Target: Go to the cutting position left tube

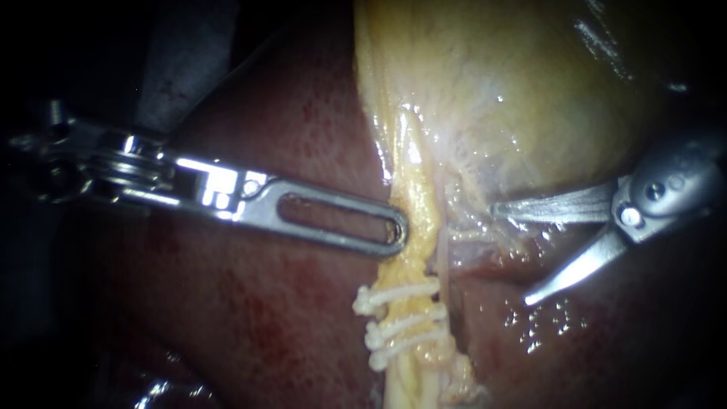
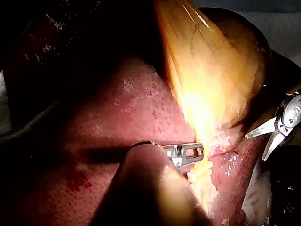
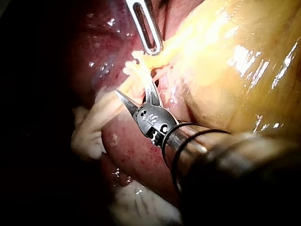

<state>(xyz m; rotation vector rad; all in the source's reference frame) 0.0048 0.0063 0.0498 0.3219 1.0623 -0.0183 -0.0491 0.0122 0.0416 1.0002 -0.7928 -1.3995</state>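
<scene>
The right instrument [image 1: 510,254] spreads slim blades beside the white-clipped tube [image 1: 420,197].

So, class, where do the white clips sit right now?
In the endoscope view, lower centre: three white clips cross the yellowish tube, just below the left instrument and to the left of the right instrument, whose blades stand open.

**Surgical bench with excised organs.**
Dark red liver [image 1: 250,318] fills the field; yellow gallbladder [image 1: 515,98] at 1 o'clock, white clips [image 1: 401,326] on a tube [image 1: 411,379] at 6 o'clock; left instrument [image 1: 397,227] enters from 9 o'clock, right instrument [image 1: 510,254] from 3 o'clock.
</scene>
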